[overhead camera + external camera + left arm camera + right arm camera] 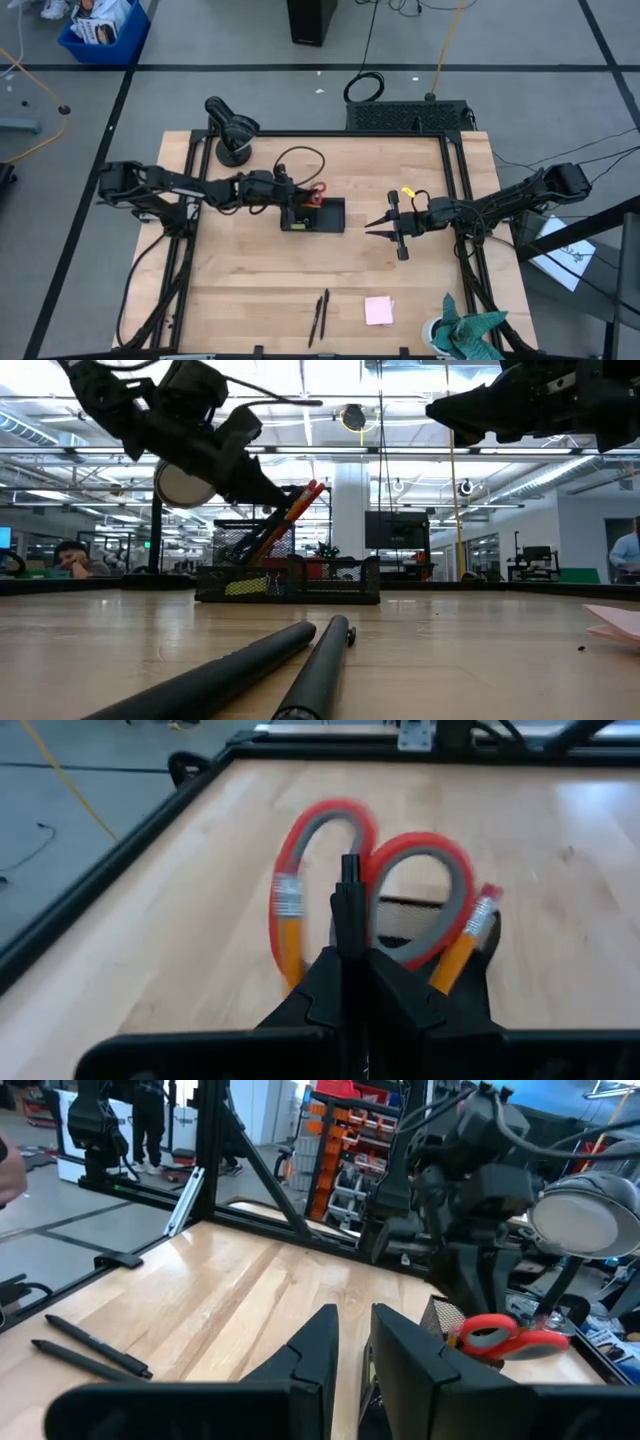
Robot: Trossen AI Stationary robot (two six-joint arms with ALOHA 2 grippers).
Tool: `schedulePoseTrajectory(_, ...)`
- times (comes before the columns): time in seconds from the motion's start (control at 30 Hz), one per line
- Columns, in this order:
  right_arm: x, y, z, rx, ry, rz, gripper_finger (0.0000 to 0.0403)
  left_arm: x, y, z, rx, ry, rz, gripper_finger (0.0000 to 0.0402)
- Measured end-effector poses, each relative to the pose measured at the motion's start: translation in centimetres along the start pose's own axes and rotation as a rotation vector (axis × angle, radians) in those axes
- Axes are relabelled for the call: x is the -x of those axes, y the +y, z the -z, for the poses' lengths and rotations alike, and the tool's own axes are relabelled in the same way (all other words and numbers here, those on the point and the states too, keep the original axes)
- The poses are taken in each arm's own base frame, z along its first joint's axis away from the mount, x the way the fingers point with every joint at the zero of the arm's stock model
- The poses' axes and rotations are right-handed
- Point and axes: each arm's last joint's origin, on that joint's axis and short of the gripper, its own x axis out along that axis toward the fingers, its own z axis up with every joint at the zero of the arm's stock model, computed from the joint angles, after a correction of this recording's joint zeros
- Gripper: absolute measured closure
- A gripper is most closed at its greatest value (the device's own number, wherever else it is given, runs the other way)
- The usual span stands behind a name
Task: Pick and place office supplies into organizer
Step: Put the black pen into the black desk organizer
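Hovering over the organizer point(313, 215), a low-walled black tray near mid-table, the left gripper point(296, 200) has its fingers pressed together on a thin dark stem, beside the red-looped scissors point(316, 193) and two orange pencils point(288, 935) standing in the tray. Right gripper point(380, 228) waits well right of the tray, jaws slightly parted, empty. Bare wood lies between the tray and the near edge, where two black pens point(320, 317) and the square pink pad point(379, 310) lie.
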Motion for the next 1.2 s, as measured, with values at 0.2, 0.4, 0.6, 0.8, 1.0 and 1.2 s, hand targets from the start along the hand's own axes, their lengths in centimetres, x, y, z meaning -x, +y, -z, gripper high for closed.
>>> schedulePoseTrajectory(0.2, 0.0, 0.0, 0.0, 0.000, -0.001, 0.000, 0.0344, 0.1, 0.0, 1.3, 0.008, 0.018, 0.005, 0.0369)
schedulePoseTrajectory(0.4, 0.0, 0.0, 0.0, -0.001, -0.004, 0.000, 0.0344, 0.1, -0.2, 1.2, 0.062, 0.008, 0.001, 0.0366)
schedulePoseTrajectory(0.6, 0.0, 0.0, 0.0, -0.001, -0.001, -0.001, 0.0344, 0.1, -0.4, 0.9, 0.089, -0.019, 0.035, 0.0317)
schedulePoseTrajectory(0.8, 0.0, 0.0, 0.0, -0.001, 0.000, -0.001, 0.0344, 0.6, -1.1, -0.1, 0.064, -0.094, 0.058, 0.0251)
schedulePoseTrajectory(1.0, 0.0, 0.0, 0.1, -0.001, 0.011, -0.003, 0.0344, 2.5, -4.0, -4.4, 0.096, -0.097, 0.128, 0.0228)
schedulePoseTrajectory(1.2, 0.0, -0.1, 0.3, 0.065, 0.035, 0.034, 0.0344, 2.7, -14.4, -5.9, 0.103, 0.161, 0.211, 0.0265)
